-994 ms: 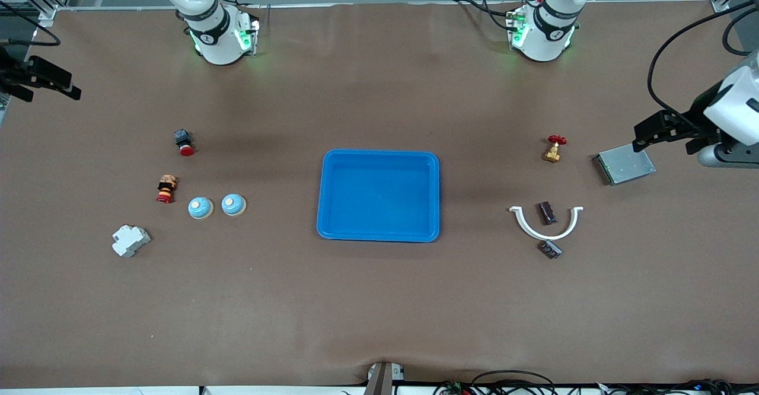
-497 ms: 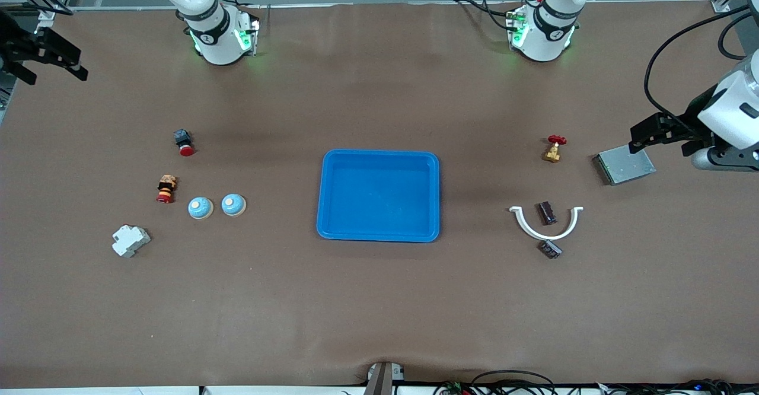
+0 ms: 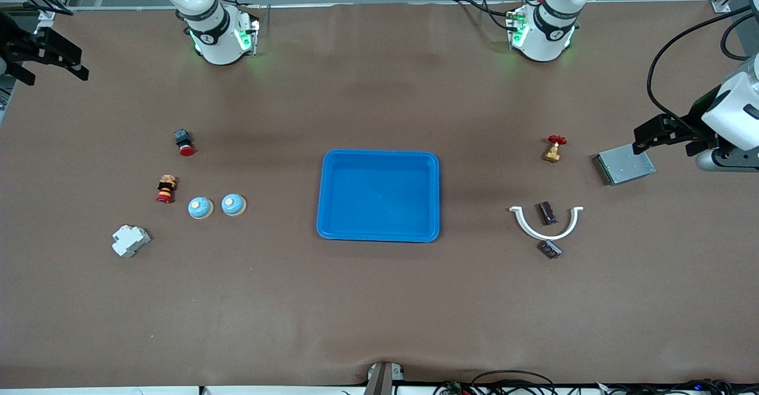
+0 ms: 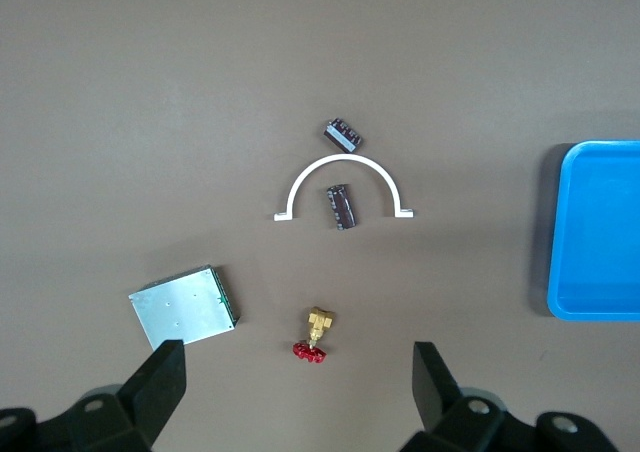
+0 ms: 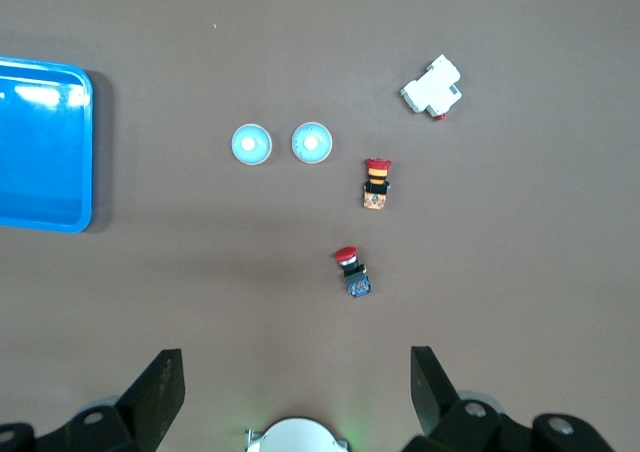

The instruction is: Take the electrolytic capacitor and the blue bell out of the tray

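Observation:
Two blue dome bells [image 3: 200, 207] [image 3: 233, 204] sit side by side toward the right arm's end of the table; the right wrist view shows both bells [image 5: 251, 144] [image 5: 311, 143]. Two dark capacitors lie toward the left arm's end. One capacitor [image 3: 547, 212] [image 4: 343, 208] is inside a white arc [image 3: 544, 233]. The other capacitor [image 3: 550, 249] [image 4: 342, 134] is just outside it, nearer the front camera. My left gripper [image 3: 664, 143] [image 4: 300, 382] hangs open and empty over a metal box [image 3: 624, 167]. My right gripper [image 3: 53, 73] [image 5: 297, 387] is open and empty, high over the table's edge at its end.
A blue tray [image 3: 379, 153] stands in the middle. A brass valve with a red handle [image 3: 554, 149] lies beside the metal box. Near the bells are a red push button [image 3: 184, 142], a stacked red-and-orange button [image 3: 166, 188] and a white breaker [image 3: 130, 241].
My right gripper has shifted slightly over its end of the table, and both grippers stay open. Nothing on the table has moved.

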